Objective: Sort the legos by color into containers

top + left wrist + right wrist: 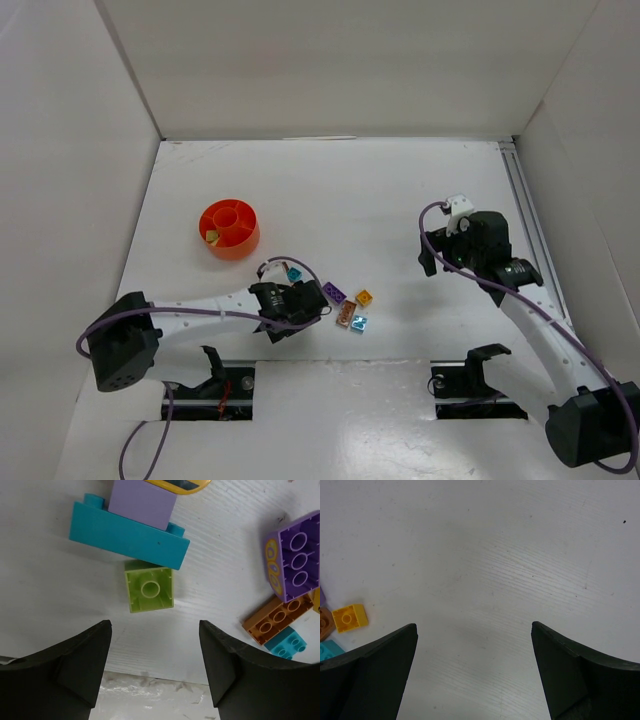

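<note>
My left gripper point(155, 630) is open and empty, low over the table, just short of a lime green brick point(149, 586). Beyond that lies a teal brick point(129, 535) with a lilac brick point(142, 502) on it. To the right are a purple brick point(295, 562), a brown brick point(274, 619) and a small teal brick point(286, 643). In the top view the left gripper point(298, 292) hides the lime brick. The orange-red bowl point(243, 243) stands to its far left and holds a yellow piece point(211, 237). My right gripper point(475, 630) is open and empty over bare table.
A yellow brick point(350, 618) lies at the left edge of the right wrist view, also seen in the top view point(365, 297). White walls enclose the table. A metal rail point(525, 210) runs along the right side. The right gripper point(432, 255) hovers right of the brick cluster.
</note>
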Robot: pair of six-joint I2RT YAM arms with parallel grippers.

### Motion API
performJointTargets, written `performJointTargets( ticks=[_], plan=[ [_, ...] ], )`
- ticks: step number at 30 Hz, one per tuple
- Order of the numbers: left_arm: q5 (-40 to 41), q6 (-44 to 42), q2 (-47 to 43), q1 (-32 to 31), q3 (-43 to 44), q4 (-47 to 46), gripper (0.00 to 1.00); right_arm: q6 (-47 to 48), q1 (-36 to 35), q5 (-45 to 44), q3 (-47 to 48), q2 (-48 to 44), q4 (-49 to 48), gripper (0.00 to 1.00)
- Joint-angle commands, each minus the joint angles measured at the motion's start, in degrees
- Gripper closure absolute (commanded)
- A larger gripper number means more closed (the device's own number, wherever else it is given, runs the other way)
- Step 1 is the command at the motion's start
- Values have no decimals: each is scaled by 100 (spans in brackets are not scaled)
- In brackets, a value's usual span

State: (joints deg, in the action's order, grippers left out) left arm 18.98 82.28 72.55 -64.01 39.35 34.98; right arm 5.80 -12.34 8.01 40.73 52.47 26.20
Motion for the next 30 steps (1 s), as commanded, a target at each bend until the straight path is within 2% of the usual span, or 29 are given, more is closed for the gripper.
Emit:
performJointTargets(
  ticks=[1, 9, 14, 15, 18, 23, 25, 30],
  plan=[
    [361, 499, -40, -15, 81, 194, 34, 44, 39, 113, 5, -149, -220, 0],
    [563, 429, 31, 336, -95, -88, 41, 44, 39, 113, 5, -149, -220, 0],
    [493, 228, 434, 477, -147, -333, 45, 44, 39, 51, 5, -210, -167, 0],
    [492, 227, 487, 529, -147, -395, 51, 44, 39, 51, 5, -211, -167, 0],
    [492, 166, 628, 530, -68, -396, 56, 44, 39, -1, 5, -211, -167, 0],
    [492, 104, 690, 530, 125, -168, 73, 44, 39, -1, 5, -263, -115, 0],
    [492, -36, 620, 530, 300, -98, 78, 44, 39, -1, 5, -263, -115, 0],
    [764, -432, 234, 285, 827, 166, 82, 44, 39, -1, 58, -316, -115, 0]
  ],
)
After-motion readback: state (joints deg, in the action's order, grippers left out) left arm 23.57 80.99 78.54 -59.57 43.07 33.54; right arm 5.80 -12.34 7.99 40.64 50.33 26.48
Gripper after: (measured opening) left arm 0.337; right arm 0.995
